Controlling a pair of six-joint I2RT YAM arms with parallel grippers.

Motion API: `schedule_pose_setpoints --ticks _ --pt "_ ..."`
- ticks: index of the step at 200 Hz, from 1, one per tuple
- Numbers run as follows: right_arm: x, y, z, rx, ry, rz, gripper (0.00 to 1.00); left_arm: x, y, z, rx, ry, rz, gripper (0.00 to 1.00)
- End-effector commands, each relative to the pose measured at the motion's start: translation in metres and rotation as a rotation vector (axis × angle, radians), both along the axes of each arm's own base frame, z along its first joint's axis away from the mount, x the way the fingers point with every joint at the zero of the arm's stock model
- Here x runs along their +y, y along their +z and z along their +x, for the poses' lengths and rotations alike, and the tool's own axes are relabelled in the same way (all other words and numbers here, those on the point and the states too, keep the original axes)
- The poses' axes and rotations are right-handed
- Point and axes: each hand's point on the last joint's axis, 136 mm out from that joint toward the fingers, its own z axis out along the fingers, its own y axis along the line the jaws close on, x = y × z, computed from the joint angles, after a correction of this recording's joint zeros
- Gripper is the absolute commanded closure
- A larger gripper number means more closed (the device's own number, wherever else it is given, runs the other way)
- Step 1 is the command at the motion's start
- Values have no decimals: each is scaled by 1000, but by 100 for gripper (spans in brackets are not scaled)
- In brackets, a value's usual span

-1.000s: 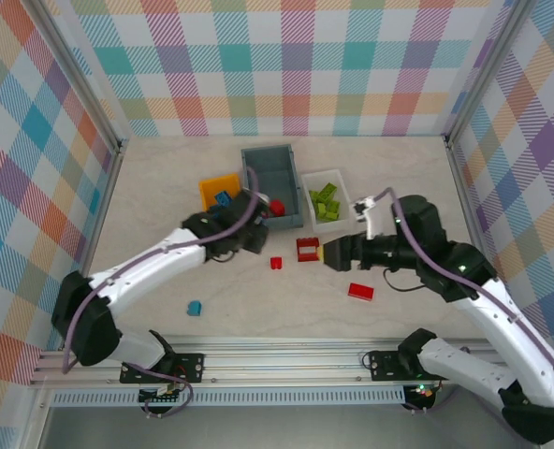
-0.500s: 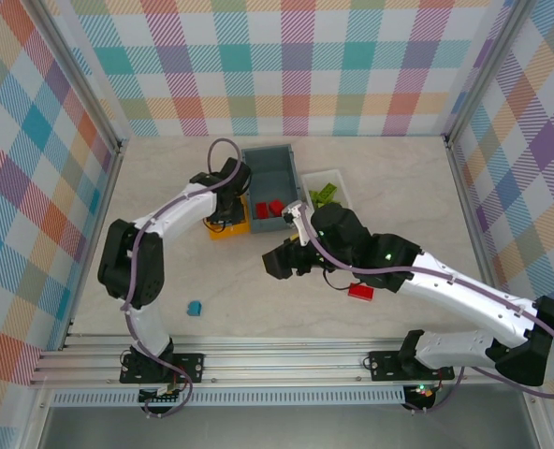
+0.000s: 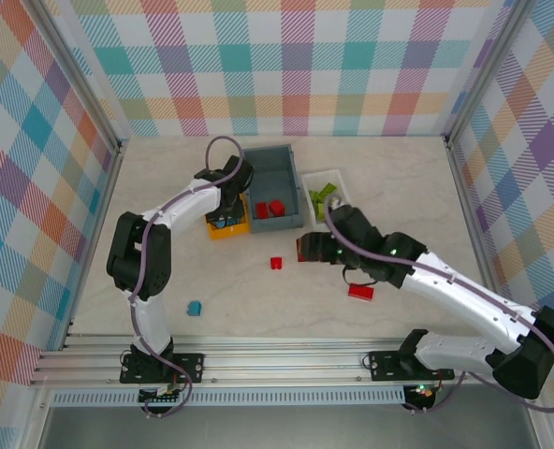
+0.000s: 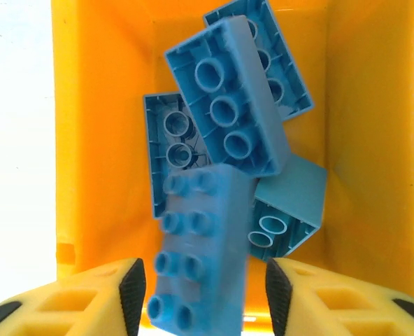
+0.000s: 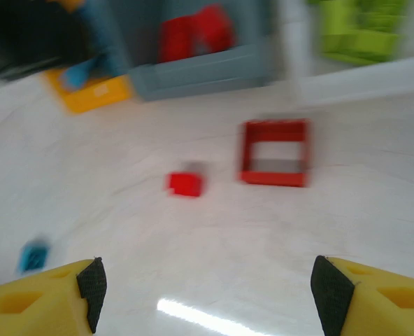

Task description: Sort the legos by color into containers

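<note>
Step in hand: blue drop-off. Left gripper (image 4: 205,297) hangs over the small orange-yellow plastic bin (image 4: 102,140). Its fingers (image 4: 133,290) are parted. A blue studded plastic brick (image 4: 196,259) sits loose between them with a sliver of gap on each side. It's blurred, so probably released and dropping onto the other blue bricks (image 4: 228,98) in the bin.

Right gripper (image 5: 210,287) is well above the bench (image 3: 155,178), fingers (image 5: 91,283) wide apart, nothing held. A red open-frame brick (image 5: 274,152) is right beneath it and a small red brick (image 5: 185,183) at its 8 o'clock.

Likely next:
- **Right:** drop onto the red frame, close, carry to the large grey-blue plastic bin (image 3: 269,173), which holds the reds.
- **Left:** lift clear, then fetch the loose blue brick (image 3: 195,308) at 7 o'clock of the orange-yellow bin.

Views:
- **Left wrist:** gives the pad-to-brick gap and the bin contents. Overhead, the arm lies across that bin.
- **Overhead:** gives the layout. The small white plastic bin (image 3: 338,180) with lime green bricks (image 3: 322,196) is at 3 o'clock of the grey-blue bin. A flat red brick (image 3: 359,291) is at 4 o'clock of the right gripper.
- **Right wrist:** blurred, so stud detail is unreadable.
</note>
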Motion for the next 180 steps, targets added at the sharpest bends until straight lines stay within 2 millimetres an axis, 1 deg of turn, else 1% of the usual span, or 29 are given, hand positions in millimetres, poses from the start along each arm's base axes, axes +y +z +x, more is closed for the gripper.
schedule_pose_setpoints --ticks 1,13,25,41,50,62,76,93,107,120,150,162,180 --pt "-55 -43 -5 215 -231 -60 20 1 13 3 -36 6 -25 47" --pt "-74 -54 -3 265 -307 -67 18 1 20 0 -51 3 -28 47" --pt "-96 -66 -1 312 -392 -70 17 -2 31 -3 -79 -6 -31 46" --pt "-121 -87 1 385 -496 -32 16 -8 54 -8 -137 -25 -44 45" --pt "-131 -98 3 417 -537 -12 16 -15 68 -12 -171 -43 -59 44" --pt "-142 -113 7 453 -574 9 15 -29 86 -21 -218 -84 -90 42" --pt "-149 -129 14 485 -592 16 14 -55 106 -35 -275 -164 -137 39" --pt "-154 -140 22 503 -584 -5 12 -84 122 -58 -314 -262 -183 38" --pt "-153 -147 30 510 -563 -2 11 -105 129 -78 -335 -326 -221 38" --pt "-154 -152 36 511 -553 -20 10 -121 130 -96 -339 -374 -252 38" --pt "-169 -169 46 539 -573 -80 11 -146 128 -133 -351 -443 -330 38" --pt "-175 -174 51 540 -578 -97 13 -155 129 -147 -357 -477 -349 38" --pt "-176 -180 61 528 -558 -105 16 -164 130 -163 -361 -508 -363 38"
